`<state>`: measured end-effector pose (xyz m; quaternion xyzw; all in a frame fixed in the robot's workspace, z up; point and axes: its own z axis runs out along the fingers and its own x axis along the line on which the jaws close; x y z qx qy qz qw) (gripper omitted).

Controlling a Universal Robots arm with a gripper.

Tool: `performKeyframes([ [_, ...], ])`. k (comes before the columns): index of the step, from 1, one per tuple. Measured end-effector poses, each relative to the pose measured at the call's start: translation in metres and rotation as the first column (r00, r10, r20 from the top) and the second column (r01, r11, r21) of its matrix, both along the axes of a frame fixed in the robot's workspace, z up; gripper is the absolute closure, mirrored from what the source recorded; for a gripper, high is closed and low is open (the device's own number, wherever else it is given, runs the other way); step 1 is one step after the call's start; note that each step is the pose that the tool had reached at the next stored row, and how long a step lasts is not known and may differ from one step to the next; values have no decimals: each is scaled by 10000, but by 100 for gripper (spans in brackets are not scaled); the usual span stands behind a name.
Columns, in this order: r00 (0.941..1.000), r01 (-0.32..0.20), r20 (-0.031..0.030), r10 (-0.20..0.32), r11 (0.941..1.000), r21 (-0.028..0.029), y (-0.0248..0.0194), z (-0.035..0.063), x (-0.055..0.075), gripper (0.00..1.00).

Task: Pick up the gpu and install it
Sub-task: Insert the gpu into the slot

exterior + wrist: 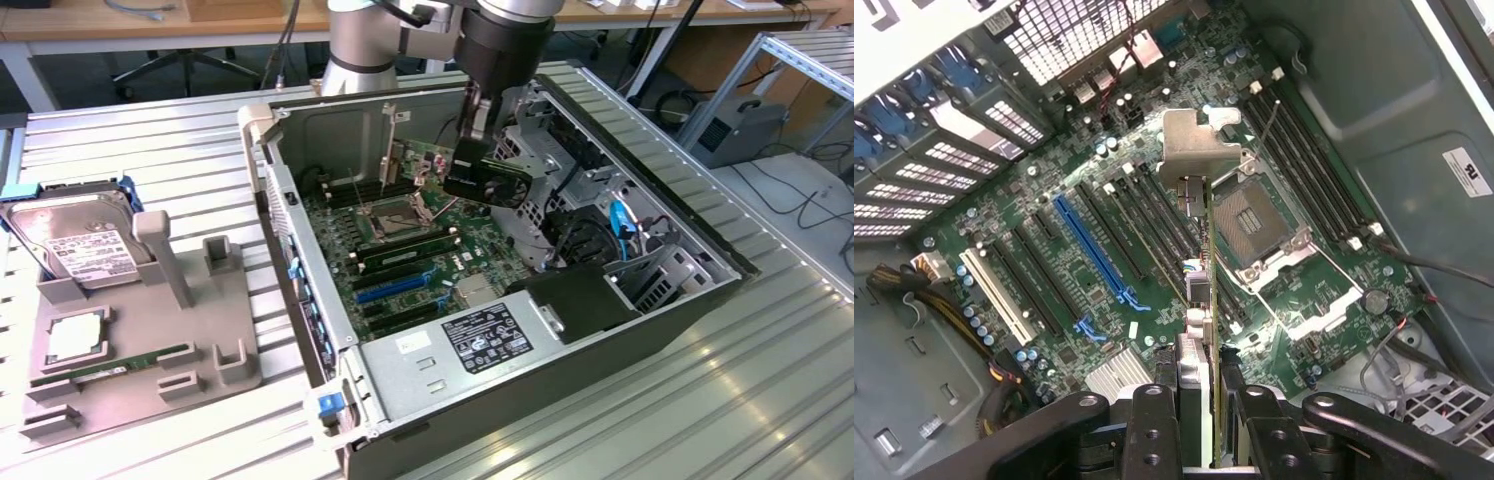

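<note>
The gpu (497, 185) hangs inside the open computer case (694, 290), above the motherboard (400, 250) on the drive-cage side, with my gripper (478, 150) shut on it. From the wrist it appears edge-on: a thin gpu (1211, 300) with its silver bracket (1199, 148) at the far end, held between my two black fingers (1154, 430). My gripper (1210, 425) holds it over the memory slots, between the blue expansion slot (1094, 250) and the empty CPU socket (1249, 225). The card is clear of the board, not seated in any slot.
A grey parts fixture (200, 330) stands at the exterior view's left, outside the case, with a hard drive (80, 245), a memory stick (114, 368) and a square chip (74, 335). Cables and drive cages (601, 230) crowd the case's right side. The power supply (487, 340) sits at the near end.
</note>
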<state>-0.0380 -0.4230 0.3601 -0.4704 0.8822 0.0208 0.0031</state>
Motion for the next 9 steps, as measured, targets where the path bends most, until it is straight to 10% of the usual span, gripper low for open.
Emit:
performKeyframes([
  [9, 9999, -115, -1, 115, 9999, 0, 0, -3, 0, 73],
])
